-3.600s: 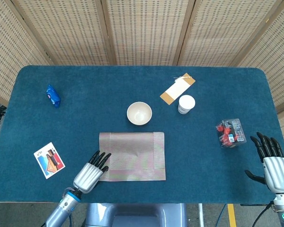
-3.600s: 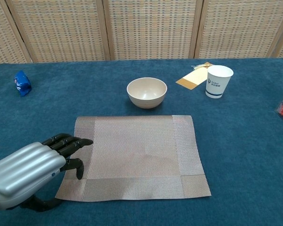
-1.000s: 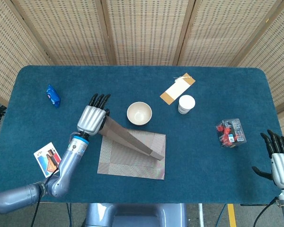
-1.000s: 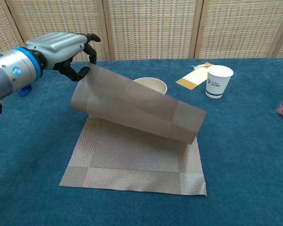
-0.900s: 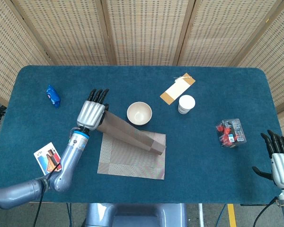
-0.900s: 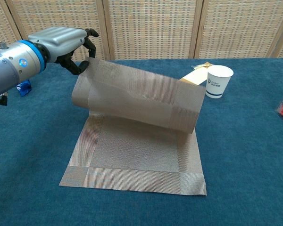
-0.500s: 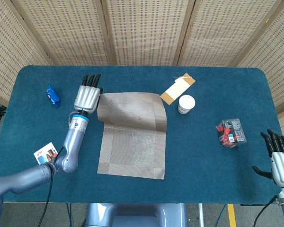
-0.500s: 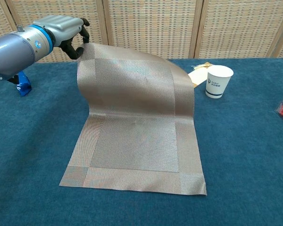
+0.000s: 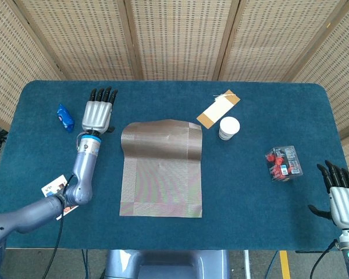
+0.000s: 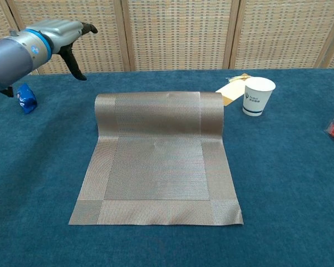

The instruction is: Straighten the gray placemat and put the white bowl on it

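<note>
Step in hand: straightening, judged nearly done; bowl placement not yet begun.
Left hand [image 9: 97, 113]: far left of the mat, raised above the blue cloth surface [image 9: 262, 104], fingers stretched out, holding nothing, clear of the mat.
Small blue crinkled packet [image 9: 65, 118]: just left of that hand, apart from it.
Printed card [image 9: 57, 187]: near left, half under the left forearm.
Gray woven placemat [image 9: 161, 174]: centre of the surface, sides square to the near edge; near part flat, far end humped up and rounded in the chest view [image 10: 158, 111].
White bowl: not seen in either view; possibly under that hump, cannot tell.
Next move: press or draw the far end flat, find the bowl, set it on the mat's middle.
Tan paper sleeve [image 9: 218, 109]: far right of the mat, one corner near the mat's far right corner.
White paper cup [image 9: 228, 128]: just right of the mat's far edge; care needed when flattening.
Clear plastic box of red pieces [image 9: 284, 162]: well right.
Right hand [image 9: 339, 197]: near right edge, fingers spread, empty.
Open room: bare cloth beyond the mat and to its near right.
</note>
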Robot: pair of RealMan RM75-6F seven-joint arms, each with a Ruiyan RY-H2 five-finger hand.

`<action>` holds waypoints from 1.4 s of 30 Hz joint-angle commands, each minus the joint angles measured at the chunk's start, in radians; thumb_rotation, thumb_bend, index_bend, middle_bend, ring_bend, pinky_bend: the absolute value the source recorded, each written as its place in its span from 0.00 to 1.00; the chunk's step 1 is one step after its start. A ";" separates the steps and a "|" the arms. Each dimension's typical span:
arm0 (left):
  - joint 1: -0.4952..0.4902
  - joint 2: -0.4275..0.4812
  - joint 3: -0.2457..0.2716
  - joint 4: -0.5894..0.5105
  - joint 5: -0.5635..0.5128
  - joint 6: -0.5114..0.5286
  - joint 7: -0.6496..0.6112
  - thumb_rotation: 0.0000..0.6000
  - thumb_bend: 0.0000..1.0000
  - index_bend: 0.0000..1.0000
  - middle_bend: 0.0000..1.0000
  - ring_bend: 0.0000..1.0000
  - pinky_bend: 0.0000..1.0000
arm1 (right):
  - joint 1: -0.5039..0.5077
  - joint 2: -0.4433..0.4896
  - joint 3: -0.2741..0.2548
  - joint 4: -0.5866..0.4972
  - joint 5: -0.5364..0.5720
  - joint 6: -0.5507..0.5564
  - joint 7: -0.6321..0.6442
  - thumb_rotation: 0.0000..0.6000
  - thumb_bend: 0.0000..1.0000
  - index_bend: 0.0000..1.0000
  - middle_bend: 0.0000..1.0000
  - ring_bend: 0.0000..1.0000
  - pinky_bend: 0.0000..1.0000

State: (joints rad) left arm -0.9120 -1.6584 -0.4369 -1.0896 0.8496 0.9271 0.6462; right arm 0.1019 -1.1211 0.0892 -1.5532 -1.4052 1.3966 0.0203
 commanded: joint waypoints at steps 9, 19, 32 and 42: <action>0.273 0.255 0.168 -0.351 0.252 0.252 -0.239 1.00 0.13 0.00 0.00 0.00 0.00 | 0.002 -0.012 -0.022 -0.010 -0.040 0.004 -0.026 1.00 0.04 0.10 0.00 0.00 0.00; 0.465 0.383 0.317 -0.521 0.365 0.412 -0.298 1.00 0.13 0.00 0.00 0.00 0.00 | -0.001 -0.017 -0.047 -0.036 -0.073 0.006 -0.057 1.00 0.04 0.10 0.00 0.00 0.00; 0.760 0.427 0.515 -0.532 0.618 0.740 -0.388 1.00 0.13 0.00 0.00 0.00 0.00 | 0.013 -0.047 -0.087 -0.030 -0.166 0.004 -0.067 1.00 0.04 0.17 0.00 0.00 0.00; 0.814 0.420 0.503 -0.495 0.665 0.771 -0.420 1.00 0.13 0.00 0.00 0.00 0.00 | 0.067 -0.121 -0.093 -0.082 -0.272 -0.006 -0.092 1.00 0.04 0.23 0.00 0.00 0.00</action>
State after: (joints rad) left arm -0.0999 -1.2389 0.0682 -1.5863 1.5132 1.6989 0.2281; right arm 0.1521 -1.2263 -0.0060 -1.6168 -1.6639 1.4052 -0.0569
